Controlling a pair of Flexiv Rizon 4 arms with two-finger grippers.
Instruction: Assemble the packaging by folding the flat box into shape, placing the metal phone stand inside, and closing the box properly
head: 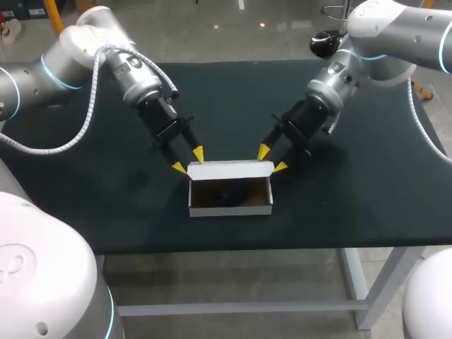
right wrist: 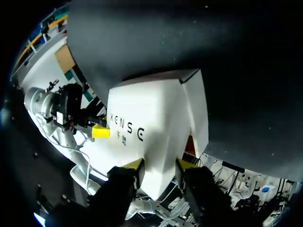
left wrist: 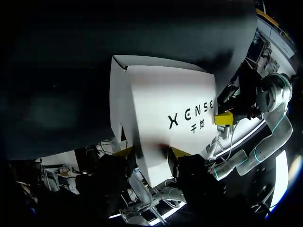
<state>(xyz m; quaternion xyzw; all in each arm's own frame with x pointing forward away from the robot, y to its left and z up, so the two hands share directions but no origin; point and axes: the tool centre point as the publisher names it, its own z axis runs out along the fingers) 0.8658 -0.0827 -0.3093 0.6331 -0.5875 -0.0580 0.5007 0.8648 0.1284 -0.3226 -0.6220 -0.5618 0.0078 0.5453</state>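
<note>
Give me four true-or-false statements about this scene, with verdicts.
1. The box lies flat and unfolded. False: it stands folded into shape on the table.
2. The left gripper and right gripper each hold a far corner of the box's flap. True.
3. The box is closed. False: its top is open.
4. The flap is white. True.

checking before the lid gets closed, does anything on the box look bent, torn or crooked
Nothing stands out. The white box sits square on the table, its lid raised evenly along the back, no tear or crush visible. Its inside is too dark to judge.
</note>
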